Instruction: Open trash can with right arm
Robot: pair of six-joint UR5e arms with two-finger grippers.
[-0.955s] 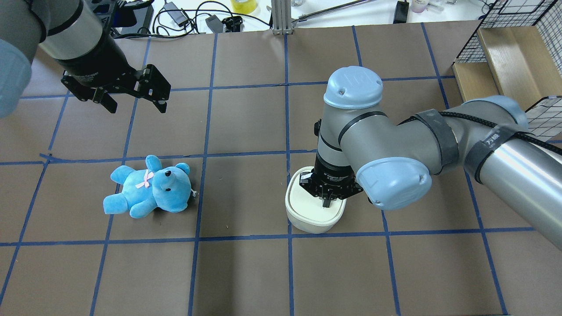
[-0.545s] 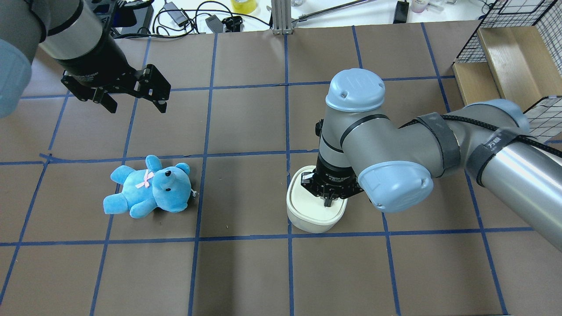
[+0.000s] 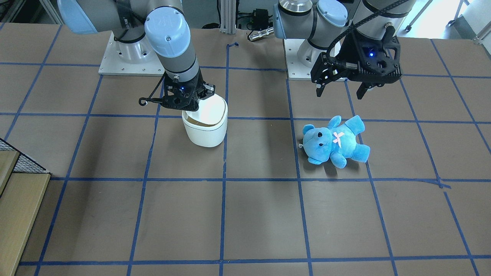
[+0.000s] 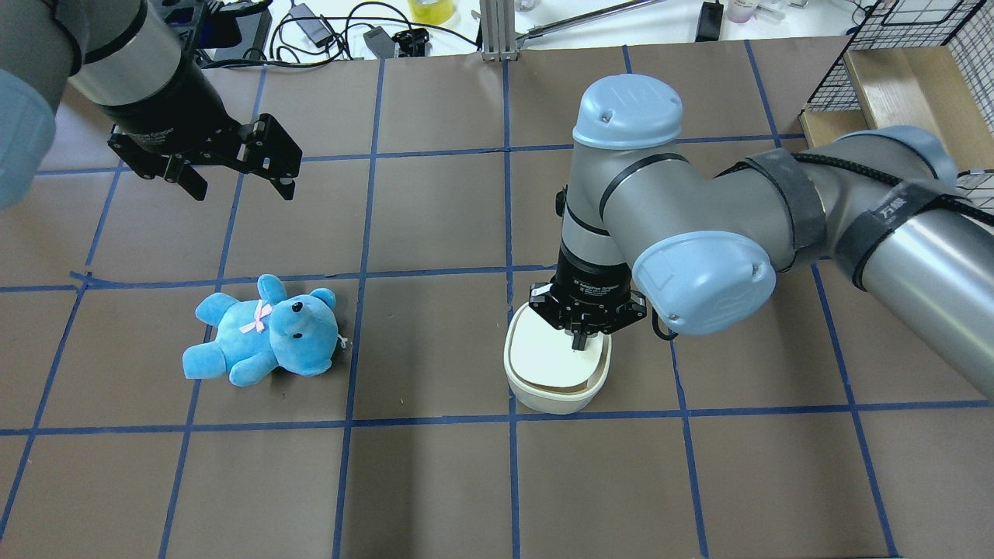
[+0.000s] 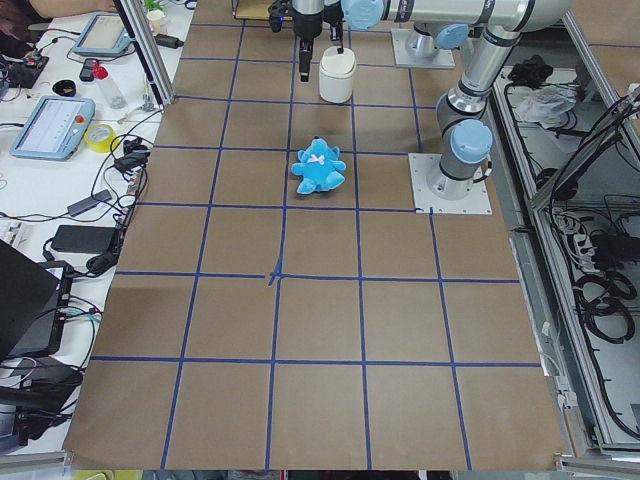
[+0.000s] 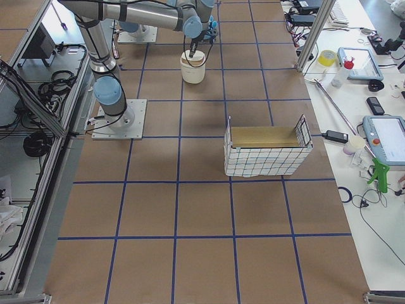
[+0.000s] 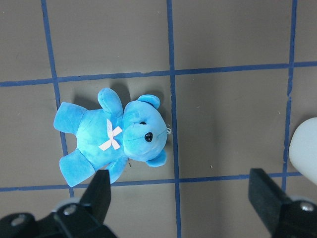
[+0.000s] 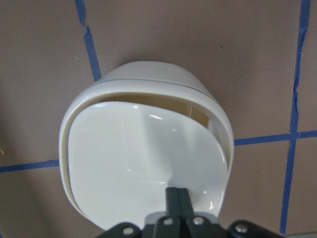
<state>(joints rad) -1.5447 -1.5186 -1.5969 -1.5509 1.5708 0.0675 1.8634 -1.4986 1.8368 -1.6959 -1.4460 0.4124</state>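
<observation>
The white trash can stands on the brown table, right of centre in the overhead view. Its flip lid is tilted. A beige gap shows under the lid's edge on the side away from my fingers. My right gripper is shut, pointing down, fingertips on the lid. It also shows in the front view over the can. My left gripper is open and empty, hanging above the table beyond the blue bear.
The blue plush bear lies about one tile from the can. A wire basket holding a wooden box stands at the table's far right corner. Cables and small items lie beyond the far edge.
The lid has tilted and a beige gap has opened at the can's near rim. My right wrist has shifted slightly toward the far side. The left arm has not moved.
</observation>
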